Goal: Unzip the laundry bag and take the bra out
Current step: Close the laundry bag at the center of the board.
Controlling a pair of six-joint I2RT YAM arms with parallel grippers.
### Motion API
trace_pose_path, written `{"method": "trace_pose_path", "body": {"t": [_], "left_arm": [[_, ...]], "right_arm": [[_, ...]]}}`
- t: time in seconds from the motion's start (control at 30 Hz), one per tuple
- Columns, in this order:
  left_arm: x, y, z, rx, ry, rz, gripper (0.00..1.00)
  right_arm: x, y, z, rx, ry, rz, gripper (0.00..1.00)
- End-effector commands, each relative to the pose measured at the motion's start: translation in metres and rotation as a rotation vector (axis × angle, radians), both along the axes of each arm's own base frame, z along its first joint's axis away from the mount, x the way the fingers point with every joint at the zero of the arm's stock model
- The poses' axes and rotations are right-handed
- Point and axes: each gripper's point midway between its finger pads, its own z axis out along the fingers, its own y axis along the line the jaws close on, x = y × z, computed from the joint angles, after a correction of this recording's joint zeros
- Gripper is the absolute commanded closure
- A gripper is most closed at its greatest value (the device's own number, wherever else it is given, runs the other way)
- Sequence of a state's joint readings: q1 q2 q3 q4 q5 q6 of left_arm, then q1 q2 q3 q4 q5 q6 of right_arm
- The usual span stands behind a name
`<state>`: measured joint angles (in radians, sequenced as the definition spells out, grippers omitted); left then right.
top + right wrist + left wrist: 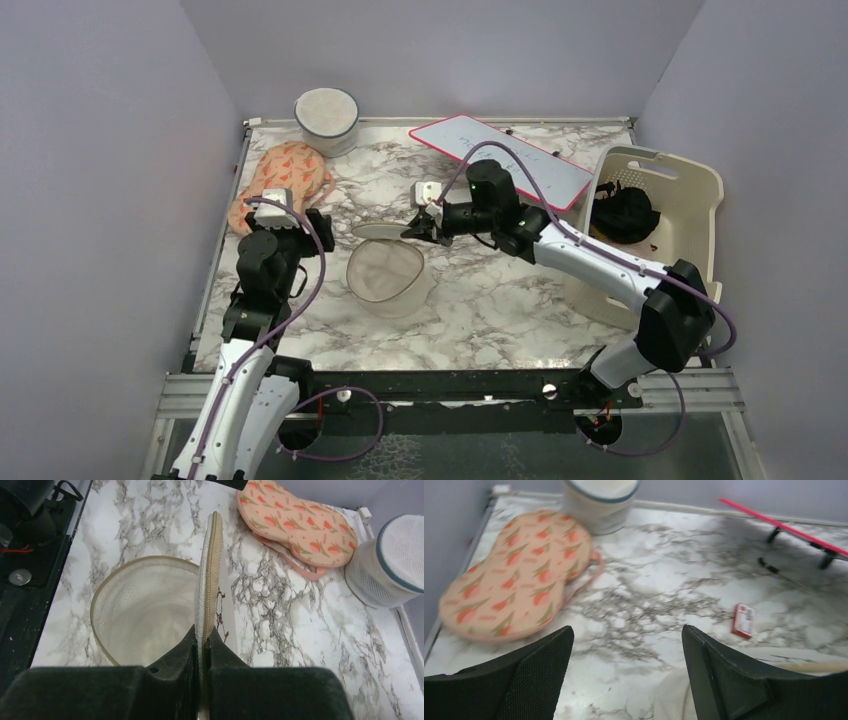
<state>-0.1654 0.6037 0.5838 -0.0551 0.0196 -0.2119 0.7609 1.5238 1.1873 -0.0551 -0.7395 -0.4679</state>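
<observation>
The laundry bag [385, 278] lies unzipped mid-table as a round cream pouch with its mesh inside showing [145, 610]. Its zip-edged lid [210, 570] is lifted off the base and seen edge-on. My right gripper [418, 228] is shut on the lid's zipper rim [203, 635] and holds it up over the far side of the bag. My left gripper [626, 630] is open and empty, just left of the bag, whose cream edge [674, 695] shows by the right finger. The bag's inside is pale and folded. I cannot make out the bra.
An orange-patterned peach pouch [285, 175] lies at the far left. A white mesh tub [327, 118] stands behind it. A red-edged whiteboard [500, 155] lies at the back. A cream basket [690, 200] with black clothes [622, 212] stands at the right. A small red-and-white card [744, 620] lies beyond the bag.
</observation>
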Motion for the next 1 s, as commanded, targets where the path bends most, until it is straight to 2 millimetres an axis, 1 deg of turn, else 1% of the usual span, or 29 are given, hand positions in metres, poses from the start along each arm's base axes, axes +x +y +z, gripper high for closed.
{"method": "trace_pose_path", "body": {"t": [0.0,0.1,0.23,0.43,0.53,0.63,0.73,0.83,0.97], "left_arm": [[-0.010,0.069,-0.029,0.074,0.137,0.379,0.26],[-0.010,0.065,-0.027,0.064,0.130,0.359,0.26],[-0.008,0.062,-0.028,0.058,0.130,0.347,0.26],[-0.008,0.061,-0.029,0.059,0.134,0.339,0.26],[-0.007,0.061,-0.029,0.060,0.136,0.339,0.26],[-0.007,0.061,-0.030,0.063,0.139,0.338,0.26],[-0.007,0.061,-0.031,0.064,0.143,0.337,0.26],[-0.006,0.060,-0.031,0.063,0.142,0.335,0.26],[-0.006,0.060,-0.031,0.064,0.143,0.334,0.26]], "right_arm": [[-0.005,0.004,0.004,-0.041,-0.070,-0.076,0.96],[-0.011,0.007,-0.001,-0.066,-0.081,-0.094,0.96],[-0.019,0.014,-0.014,-0.126,-0.077,-0.132,0.95],[-0.023,0.023,-0.029,-0.184,-0.083,-0.219,0.93],[-0.026,0.026,-0.040,-0.226,-0.102,-0.248,0.92],[-0.035,0.029,-0.051,-0.267,-0.107,-0.244,0.90],[-0.047,0.030,-0.062,-0.292,-0.112,-0.214,0.87],[-0.062,0.033,-0.070,-0.295,-0.099,-0.166,0.84],[-0.073,0.032,-0.081,-0.308,-0.077,-0.138,0.81]]}}
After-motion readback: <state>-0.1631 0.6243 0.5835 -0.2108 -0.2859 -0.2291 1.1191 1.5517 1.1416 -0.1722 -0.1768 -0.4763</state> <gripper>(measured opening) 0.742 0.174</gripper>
